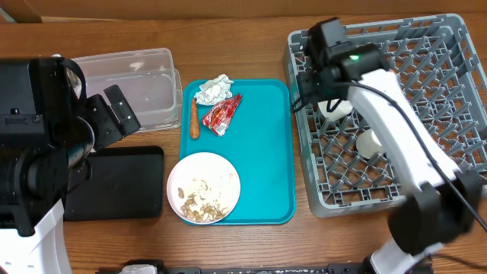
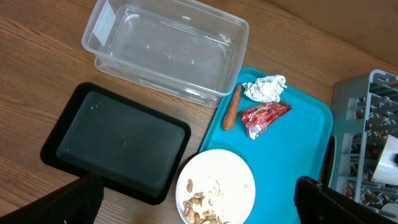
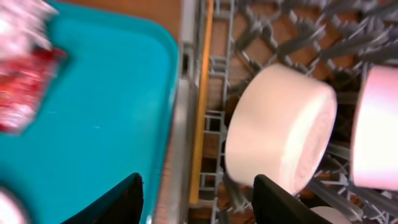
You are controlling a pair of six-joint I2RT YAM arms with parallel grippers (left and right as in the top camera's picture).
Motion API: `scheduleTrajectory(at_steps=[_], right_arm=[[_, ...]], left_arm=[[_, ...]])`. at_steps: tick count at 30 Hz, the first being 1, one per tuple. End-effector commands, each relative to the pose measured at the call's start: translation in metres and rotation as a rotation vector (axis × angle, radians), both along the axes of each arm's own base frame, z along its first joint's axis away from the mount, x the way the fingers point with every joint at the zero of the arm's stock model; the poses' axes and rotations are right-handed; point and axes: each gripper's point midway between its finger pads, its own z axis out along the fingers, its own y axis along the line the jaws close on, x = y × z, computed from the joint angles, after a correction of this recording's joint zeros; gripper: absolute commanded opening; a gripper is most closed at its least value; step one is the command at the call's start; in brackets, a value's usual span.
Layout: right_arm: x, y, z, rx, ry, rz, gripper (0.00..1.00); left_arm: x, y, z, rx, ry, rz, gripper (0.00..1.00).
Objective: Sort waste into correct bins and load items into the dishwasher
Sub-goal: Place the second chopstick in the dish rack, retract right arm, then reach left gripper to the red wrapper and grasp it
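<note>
- Left gripper (image 2: 198, 182): jaws wide apart, holding nothing, left of the teal tray (image 1: 266, 152).
- Right gripper (image 3: 198, 186): jaws parted, nothing between them, just right of the tray over the dish rack (image 1: 456, 91) edge.
- Plate (image 1: 209, 169), with food scraps (image 1: 202, 205): on the tray's near left corner.
- Napkin (image 1: 214, 90), wrapper (image 1: 222, 114), carrot stick (image 1: 194, 120): tray's far left.
- Clear tub (image 1: 152, 91), black tray (image 1: 122, 183): left of the tray.
- Cup (image 3: 280, 124), pinkish bowl (image 3: 376, 124): in the rack, right of the tray.
</note>
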Motion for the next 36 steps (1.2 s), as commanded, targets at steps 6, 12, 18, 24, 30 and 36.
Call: scheduleTrajectory(at_steps=[6, 12, 18, 24, 30, 36], right_arm=[[-0.059, -0.034, 0.191, 0.185, -0.483, -0.051, 0.79], [-0.089, -0.06, 0.23, 0.206, -0.604, -0.098, 1.0], [-0.095, -0.061, 0.236, 0.211, -0.622, -0.098, 1.0], [-0.09, -0.06, 0.231, 0.206, -0.606, -0.098, 1.0], [-0.083, -0.058, 0.224, 0.2, -0.584, -0.099, 1.0], [-0.077, -0.057, 0.218, 0.194, -0.566, -0.099, 1.0]], left_arm=[[0.003, -0.005, 0.002, -0.019, -0.01, -0.031, 1.0], [0.016, -0.011, 0.011, -0.057, -0.076, -0.044, 1.0], [0.021, -0.052, 0.011, -0.194, -0.074, -0.218, 1.0], [0.027, -0.085, -0.034, -0.105, 0.125, -0.331, 1.0], [0.037, -0.121, -0.104, -0.057, 0.376, -0.316, 0.87], [0.042, -0.146, -0.171, 0.022, 0.544, -0.241, 0.81]])
